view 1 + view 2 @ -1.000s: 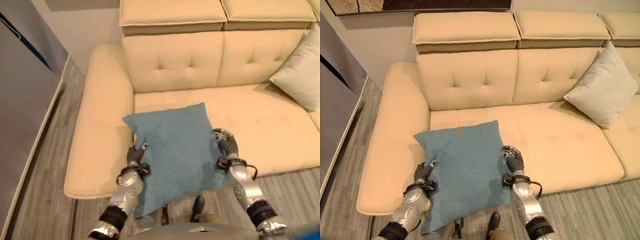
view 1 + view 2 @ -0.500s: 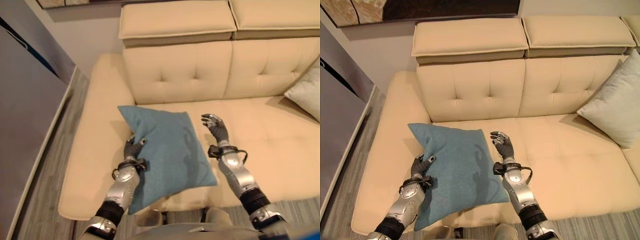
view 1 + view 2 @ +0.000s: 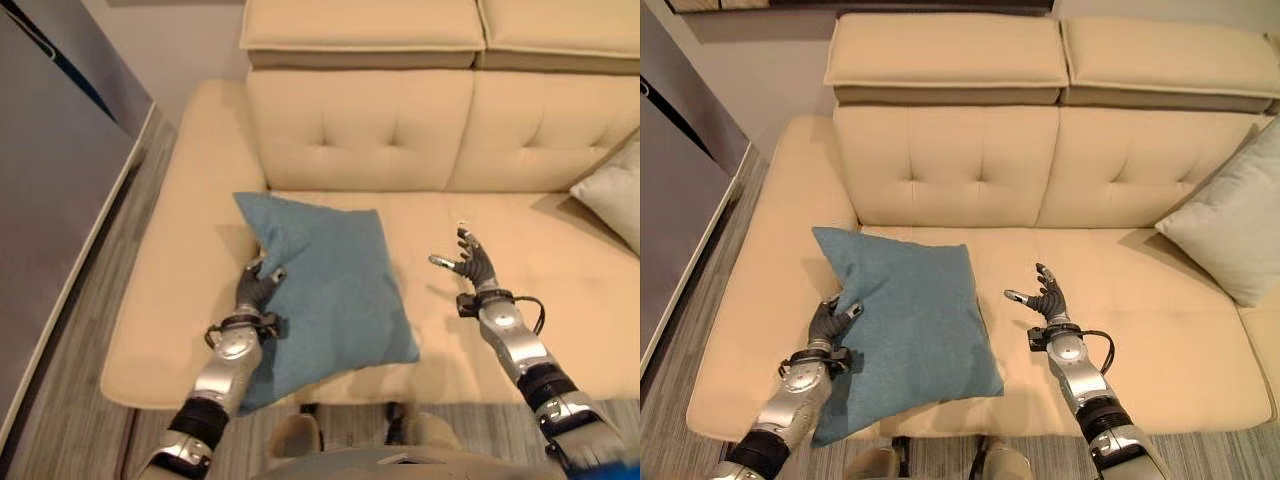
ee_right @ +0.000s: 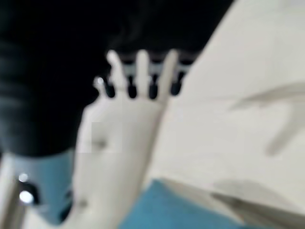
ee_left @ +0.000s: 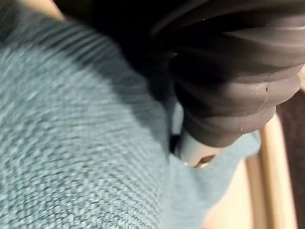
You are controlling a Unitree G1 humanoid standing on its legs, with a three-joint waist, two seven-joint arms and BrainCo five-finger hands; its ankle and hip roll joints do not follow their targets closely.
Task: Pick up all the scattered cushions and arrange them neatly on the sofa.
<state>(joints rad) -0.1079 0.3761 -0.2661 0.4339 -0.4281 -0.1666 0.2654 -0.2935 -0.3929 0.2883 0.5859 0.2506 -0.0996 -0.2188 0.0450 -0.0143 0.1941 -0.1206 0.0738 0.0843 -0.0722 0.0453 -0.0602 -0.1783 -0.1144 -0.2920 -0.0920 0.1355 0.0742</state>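
In the left eye view, a blue cushion (image 3: pixel 327 295) lies on the seat of the cream sofa (image 3: pixel 520 250), toward the sofa's left armrest, its lower corner hanging over the seat's front edge. The left hand (image 3: pixel 256 290) grips the cushion's left edge, thumb on top of the fabric and fingers tucked beneath it. The right hand (image 3: pixel 474 266) hovers above the bare seat to the right of the cushion, apart from it, fingers spread and loose, holding nothing. A pale cushion (image 3: pixel 612 195) leans at the far right of the sofa, well apart from the blue one. In the right eye view, the same layout shows: the blue cushion rests in front of the tufted backrest (image 3: pixel 950 165), with grey wood floor (image 3: pixel 700 300) beyond the armrest. In the left wrist view, blue knitted fabric bunches against the hand's dark cover, pinched there. In the right wrist view, the right hand's fingers (image 4: pixel 139 71) stand straight over the cream seat, a blue corner of the cushion nearby.
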